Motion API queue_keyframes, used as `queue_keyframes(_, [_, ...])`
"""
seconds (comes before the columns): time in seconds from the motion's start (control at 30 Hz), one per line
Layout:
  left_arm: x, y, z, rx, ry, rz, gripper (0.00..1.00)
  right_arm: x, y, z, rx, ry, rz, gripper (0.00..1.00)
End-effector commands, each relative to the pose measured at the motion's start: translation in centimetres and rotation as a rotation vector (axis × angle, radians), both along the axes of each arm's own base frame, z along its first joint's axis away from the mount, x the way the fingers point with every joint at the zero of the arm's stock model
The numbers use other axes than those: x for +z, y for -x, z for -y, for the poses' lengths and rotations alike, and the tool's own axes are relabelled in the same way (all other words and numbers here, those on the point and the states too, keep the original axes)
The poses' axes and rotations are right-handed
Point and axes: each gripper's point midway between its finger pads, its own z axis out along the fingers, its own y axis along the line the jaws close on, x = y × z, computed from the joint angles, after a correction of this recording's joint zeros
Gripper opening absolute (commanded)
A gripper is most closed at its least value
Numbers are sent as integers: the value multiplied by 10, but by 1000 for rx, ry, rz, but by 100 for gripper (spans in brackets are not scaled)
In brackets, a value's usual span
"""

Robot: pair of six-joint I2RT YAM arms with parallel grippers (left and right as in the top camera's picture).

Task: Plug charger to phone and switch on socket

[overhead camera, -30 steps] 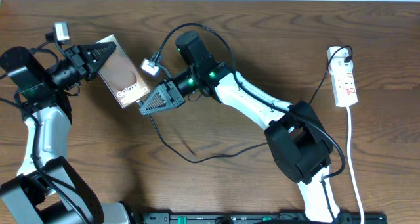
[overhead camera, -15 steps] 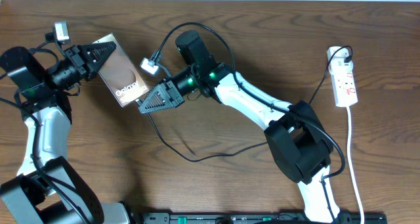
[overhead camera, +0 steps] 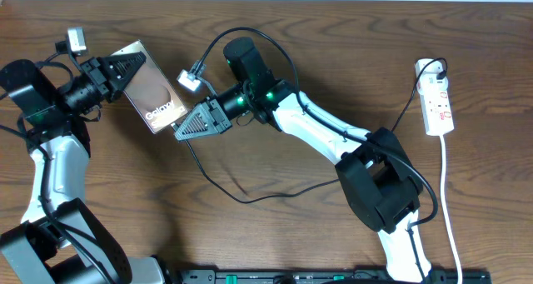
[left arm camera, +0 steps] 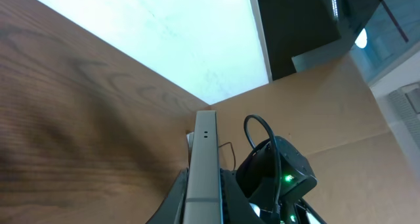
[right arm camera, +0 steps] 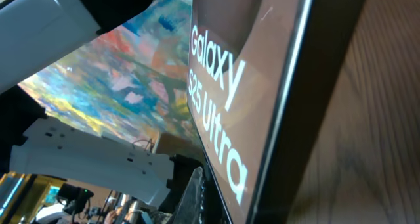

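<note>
In the overhead view, a dark brown wood-grain table (overhead camera: 275, 242) is seen, with a pale strip along its far edge. The left gripper (overhead camera: 136, 62) is closed on the upper end of the phone (overhead camera: 154, 97), which slants away from its fingertips towards the right gripper (overhead camera: 176, 134). The right gripper's fingers are drawn together to a point that meets the phone's lower end, by the white lettering. The charger (overhead camera: 241, 201) is led out from beneath those fingers as a thin black cable; its connector tip is seen between them and the phone. From there the cable is dropped towards the table and carried across it, beneath the right arm, to the socket (overhead camera: 439, 101), which lies well apart from both grippers, a white cord (overhead camera: 447, 192) trailing from it.

In the left wrist view, the phone (left arm camera: 202, 158) is shown edge-on, upright between the dark fingers (left arm camera: 172, 199). Beyond it the wood is met by a white wall (left arm camera: 164, 33) and a brown board (left arm camera: 328, 106), with darkness above; none of this is given overhead. A green light on the right arm (left arm camera: 275, 175) is seen just past the phone.

In the right wrist view, the phone (right arm camera: 262, 86) fills the frame right at the fingertips. "Galaxy S25 Ultra" can be read there, and a colourful surface is seen beyond the phone to its left, with wood grain to its right; the finger opening cannot be judged here
</note>
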Motion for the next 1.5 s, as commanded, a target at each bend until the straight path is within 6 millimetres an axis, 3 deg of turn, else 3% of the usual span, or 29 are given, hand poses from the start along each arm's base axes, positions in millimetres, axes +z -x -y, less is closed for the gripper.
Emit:
queue_keyframes(0.0, [3, 20, 23, -161, 12, 33, 7, 11, -37, -7, -164, 7, 82, 1])
queue_keyframes(0.37, [2, 18, 22, -146, 8, 31, 7, 12, -52, -1, -213, 14, 78, 1])
queue_keyframes(1.0, [2, 17, 21, -143, 8, 31, 7, 12, -53, -1, -214, 13, 78, 2])
queue_keyframes(1.37, [2, 17, 21, -143, 8, 31, 7, 12, -53, 0, -213, 13, 78, 59])
queue_keyframes(1.47, [2, 17, 21, -143, 8, 31, 7, 13, -52, 0, -210, 12, 78, 80])
